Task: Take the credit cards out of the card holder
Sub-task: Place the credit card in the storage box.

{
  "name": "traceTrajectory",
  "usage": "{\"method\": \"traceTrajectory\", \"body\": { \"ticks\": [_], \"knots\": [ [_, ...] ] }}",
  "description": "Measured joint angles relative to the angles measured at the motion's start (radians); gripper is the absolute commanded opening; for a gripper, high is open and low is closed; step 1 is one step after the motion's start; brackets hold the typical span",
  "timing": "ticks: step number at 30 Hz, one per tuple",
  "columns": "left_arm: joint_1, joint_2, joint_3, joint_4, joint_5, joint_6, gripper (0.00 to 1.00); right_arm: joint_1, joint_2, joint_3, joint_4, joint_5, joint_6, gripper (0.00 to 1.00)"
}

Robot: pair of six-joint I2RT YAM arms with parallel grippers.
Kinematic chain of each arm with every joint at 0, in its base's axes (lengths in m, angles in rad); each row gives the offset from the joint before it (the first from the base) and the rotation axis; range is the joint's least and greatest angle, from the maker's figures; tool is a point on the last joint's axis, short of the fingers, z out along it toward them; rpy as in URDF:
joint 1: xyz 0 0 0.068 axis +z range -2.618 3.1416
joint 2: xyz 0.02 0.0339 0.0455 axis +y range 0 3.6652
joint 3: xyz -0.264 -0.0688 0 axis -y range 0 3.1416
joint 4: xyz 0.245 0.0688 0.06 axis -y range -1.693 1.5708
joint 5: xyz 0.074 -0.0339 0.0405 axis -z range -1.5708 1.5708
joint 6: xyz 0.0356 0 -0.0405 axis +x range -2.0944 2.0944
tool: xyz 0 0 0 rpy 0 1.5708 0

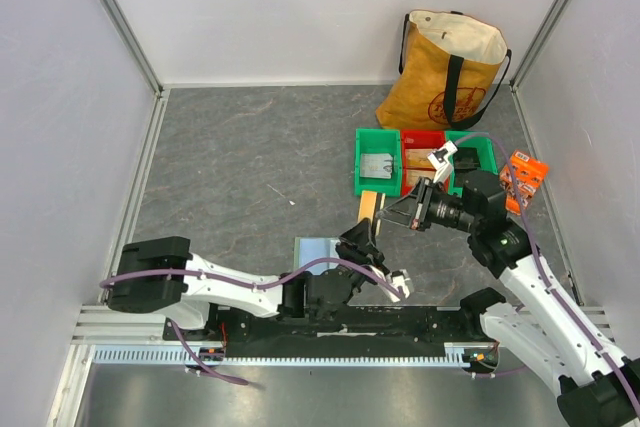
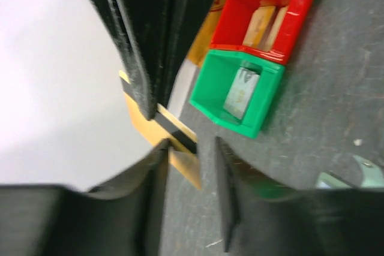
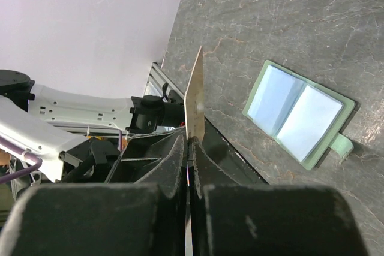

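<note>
My right gripper (image 1: 392,215) is shut on a tan-gold credit card (image 1: 370,208) and holds it above the table. In the right wrist view the card (image 3: 195,97) stands edge-on, pinched at the jaws (image 3: 191,142). The pale-green card holder (image 3: 297,115) lies open on the table, its blue-grey pockets up and its tab at the right. In the top view the left arm partly covers the card holder (image 1: 315,250). My left gripper (image 1: 368,244) is open just below the card. In the left wrist view the card (image 2: 174,142) reaches between my open fingers (image 2: 191,148), close to the left one.
Three bins stand at the back right: a green one (image 1: 378,162) holding a greyish card, a red one (image 1: 421,159) and another green one (image 1: 472,155). A yellow tote bag (image 1: 450,72) stands behind them. An orange packet (image 1: 524,175) lies to the right.
</note>
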Motion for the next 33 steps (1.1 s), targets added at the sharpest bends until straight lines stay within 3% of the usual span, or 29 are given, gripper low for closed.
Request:
{"method": "traceTrajectory", "body": {
  "ticks": [3, 4, 10, 14, 18, 23, 28, 33],
  "knots": [
    [0.006, 0.022, 0.011, 0.063, -0.040, 0.041, 0.04, -0.002, -0.014, -0.007, -0.003, 0.025, 0.006, 0.00],
    [0.008, 0.024, 0.012, 0.082, -0.051, 0.055, 0.02, -0.006, -0.020, -0.008, -0.001, 0.035, 0.010, 0.01],
    [0.010, 0.023, 0.019, 0.140, -0.067, 0.063, 0.02, -0.006, -0.053, -0.011, 0.006, 0.072, 0.031, 0.35],
    [0.034, -0.014, 0.027, 0.076, -0.066, -0.043, 0.02, 0.001, -0.077, -0.011, 0.013, 0.098, 0.021, 0.56],
    [0.097, -0.127, 0.028, -0.082, -0.035, -0.291, 0.02, 0.002, -0.110, -0.011, 0.040, 0.135, 0.003, 0.61],
    [0.231, -0.322, 0.011, -0.241, 0.105, -0.699, 0.02, 0.002, -0.169, -0.039, 0.150, 0.182, -0.010, 0.63],
    [0.406, -0.489, -0.114, -0.224, 0.329, -1.126, 0.02, 0.002, -0.209, -0.143, 0.333, 0.192, -0.003, 0.67],
    [0.523, -0.509, -0.255, -0.127, 0.515, -1.464, 0.02, 0.002, -0.206, -0.317, 0.558, 0.186, 0.066, 0.69]
  ]
}}
